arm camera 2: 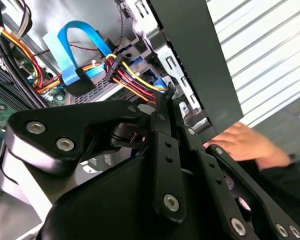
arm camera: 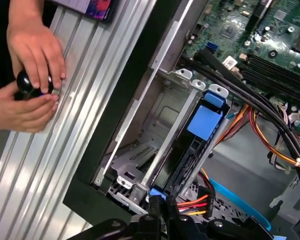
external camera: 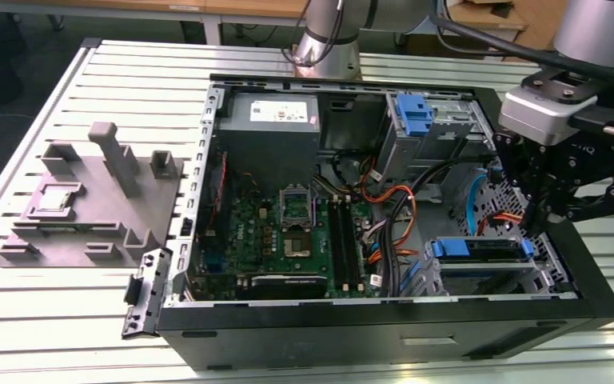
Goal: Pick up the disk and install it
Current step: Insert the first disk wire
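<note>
Grey plastic fixture [external camera: 92, 200] sits near the left edge of the slatted worktable [external camera: 29, 300] in the exterior view, with the open computer case [external camera: 392, 320] filling the middle and right. Inside the case, a green circuit board [external camera: 285, 232] lies toward its left side, bundled cables [external camera: 392, 216] cross the centre, and the drive cage occupies the near right corner. The disk [external camera: 481, 250] sits in that cage, blue frame upward; in the first wrist view it [arm camera: 202, 132] looks seated on edge between the metal rails. The gripper [external camera: 563, 192] hangs over the case's right wall, just beyond the cage; its fingers [arm camera: 162, 212] appear drawn together just beside the disk's connector end, apparently holding something, though I cannot tell for certain.

A person's hands [arm camera: 32, 75] work a small black knob on the worktable outside the case wall. My worry is the red, yellow and orange wires [arm camera: 195, 202] crowding the fingertips: a sideways move could snag them or tug the plug loose.
</note>
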{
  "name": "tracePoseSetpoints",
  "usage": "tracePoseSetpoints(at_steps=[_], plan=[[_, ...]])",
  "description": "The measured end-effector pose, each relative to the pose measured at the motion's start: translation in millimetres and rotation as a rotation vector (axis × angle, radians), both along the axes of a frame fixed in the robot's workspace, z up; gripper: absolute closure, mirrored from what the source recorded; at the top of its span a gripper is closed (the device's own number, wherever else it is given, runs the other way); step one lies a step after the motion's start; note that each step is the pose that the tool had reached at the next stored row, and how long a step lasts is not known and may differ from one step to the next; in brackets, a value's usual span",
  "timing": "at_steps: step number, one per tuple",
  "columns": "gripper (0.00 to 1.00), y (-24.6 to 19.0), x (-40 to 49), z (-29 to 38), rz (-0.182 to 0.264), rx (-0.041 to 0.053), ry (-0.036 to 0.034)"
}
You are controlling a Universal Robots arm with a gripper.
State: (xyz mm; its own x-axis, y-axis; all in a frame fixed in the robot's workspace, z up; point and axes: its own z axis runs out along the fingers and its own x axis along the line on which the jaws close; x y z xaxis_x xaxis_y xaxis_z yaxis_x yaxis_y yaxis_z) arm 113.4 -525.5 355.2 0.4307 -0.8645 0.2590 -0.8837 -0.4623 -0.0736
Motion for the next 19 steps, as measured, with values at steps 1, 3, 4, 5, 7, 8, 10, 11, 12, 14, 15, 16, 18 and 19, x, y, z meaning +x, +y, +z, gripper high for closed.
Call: tracePoseSetpoints(at_steps=[1, 3, 4, 5, 7, 8, 10, 11, 12, 14, 15, 16, 18, 19], plan=[[0.84, 0.0, 0.0, -0.1, -0.018, 0.0000, 0.0000], [0.84, -0.1, -0.2, -0.1, -0.039, -0.0002, 0.0001], [0.84, -0.1, -0.2, -0.1, -0.040, -0.0001, 0.0000], [0.84, -0.1, -0.1, -0.1, -0.040, -0.0001, 0.0000], [0.84, 0.0, -0.1, -0.2, -0.040, 0.0000, 0.0000], [0.84, 0.0, -0.1, -0.2, -0.040, 0.0000, 0.0001], [0.84, 0.0, -0.1, -0.2, -0.041, 0.0000, 0.0000], [0.84, 0.0, -0.1, -0.2, -0.041, 0.0001, 0.0000], [0.84, 0.0, -0.1, -0.2, -0.041, 0.0000, 0.0000], [0.84, 0.0, -0.1, -0.2, -0.041, 0.0001, 0.0001], [0.84, 0.0, -0.1, -0.2, -0.041, 0.0001, 0.0000], [0.84, 0.0, -0.1, -0.2, -0.041, 0.0001, 0.0001], [0.84, 0.0, -0.1, -0.2, -0.042, 0.0000, 0.0001], [0.84, 0.0, -0.1, -0.3, -0.048, 0.0003, 0.0002]])
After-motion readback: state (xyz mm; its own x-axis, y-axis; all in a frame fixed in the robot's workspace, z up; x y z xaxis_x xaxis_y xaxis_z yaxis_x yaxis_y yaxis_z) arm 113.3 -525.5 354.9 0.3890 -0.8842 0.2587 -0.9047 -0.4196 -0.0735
